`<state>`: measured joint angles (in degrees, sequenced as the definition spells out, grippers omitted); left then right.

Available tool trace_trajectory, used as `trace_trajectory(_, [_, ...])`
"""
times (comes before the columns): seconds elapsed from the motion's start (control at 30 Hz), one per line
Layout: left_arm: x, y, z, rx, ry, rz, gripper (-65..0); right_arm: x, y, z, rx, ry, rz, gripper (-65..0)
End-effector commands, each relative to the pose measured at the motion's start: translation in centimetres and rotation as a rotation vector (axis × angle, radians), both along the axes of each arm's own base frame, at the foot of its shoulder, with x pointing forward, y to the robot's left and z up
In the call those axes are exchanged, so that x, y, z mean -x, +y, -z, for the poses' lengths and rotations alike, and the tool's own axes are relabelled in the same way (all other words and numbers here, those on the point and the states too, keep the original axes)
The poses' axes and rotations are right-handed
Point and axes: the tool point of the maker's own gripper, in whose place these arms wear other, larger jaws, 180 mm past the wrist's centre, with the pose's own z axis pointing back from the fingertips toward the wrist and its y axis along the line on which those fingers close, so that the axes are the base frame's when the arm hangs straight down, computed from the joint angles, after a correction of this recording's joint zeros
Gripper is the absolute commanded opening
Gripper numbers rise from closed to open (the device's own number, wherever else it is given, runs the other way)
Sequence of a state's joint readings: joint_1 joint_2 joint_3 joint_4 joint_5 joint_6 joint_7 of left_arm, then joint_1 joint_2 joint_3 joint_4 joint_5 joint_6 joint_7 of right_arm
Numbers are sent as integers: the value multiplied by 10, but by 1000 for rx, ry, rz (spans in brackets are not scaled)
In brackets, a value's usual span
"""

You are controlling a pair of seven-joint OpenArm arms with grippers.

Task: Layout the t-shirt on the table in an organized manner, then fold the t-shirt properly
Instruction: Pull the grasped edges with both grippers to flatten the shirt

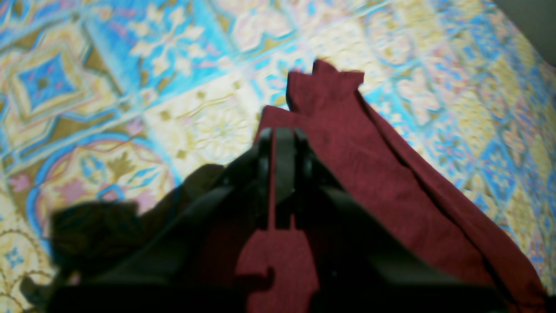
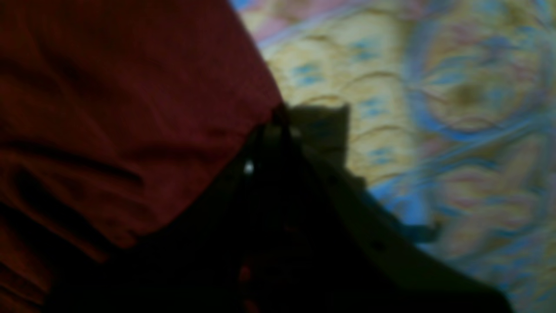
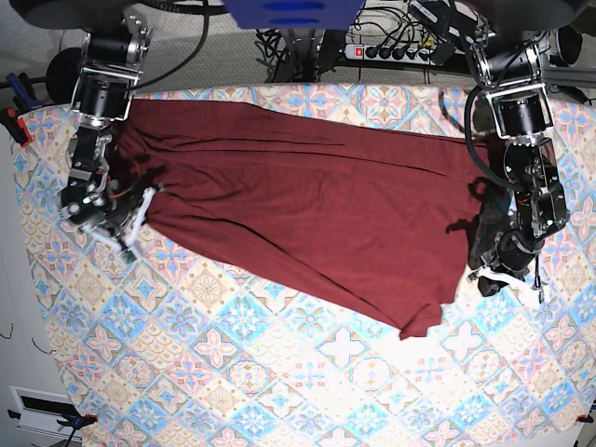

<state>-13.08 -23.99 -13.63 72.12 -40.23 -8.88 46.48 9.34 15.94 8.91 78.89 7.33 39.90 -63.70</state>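
plain t-shirt (image 3: 307,205) on the patterned table (image 3: 279,391), no legible writing.

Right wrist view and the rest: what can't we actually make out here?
- Right wrist view: badly blurred; the right gripper is a dark mass, so its hold on the t-shirt is unreadable.
- Left wrist view: the left gripper hides the cloth beneath it; the near t-shirt edge is cut off by the frame.
- Base view: both arms cover the t-shirt's ends; the fingers are too small to judge. The table's far edge is behind the arms.
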Motion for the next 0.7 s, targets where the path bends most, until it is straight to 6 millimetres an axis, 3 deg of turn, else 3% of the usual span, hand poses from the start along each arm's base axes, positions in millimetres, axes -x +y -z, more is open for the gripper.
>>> trace_trajectory(0.0, [-8,7,-21,-20,-56,-4,-650,-20,-1,-25,-2,-89,-9,-642])
trace_trajectory(0.2, [-1,2,-28,-42,-80,16,-650,-28,0,-46,20,-152,-21,-642])
trace_trajectory(0.3, [5,-4,-34,-62,-98,36,-650,-32,-9,-64,32,-207,6,-642])
trace_trajectory(0.4, [11,-7,-36,-74,-105,48,-650,-25,-16,-69,51,-216,21,-642])
trace_trajectory(0.57, [26,6,-42,-96,-119,23,-650,-29,-14,-89,77,-270,9,-642])
trace_trajectory(0.67, [33,11,-43,-109,-129,31,-650,-22,-14,-86,83,-265,7,-642])
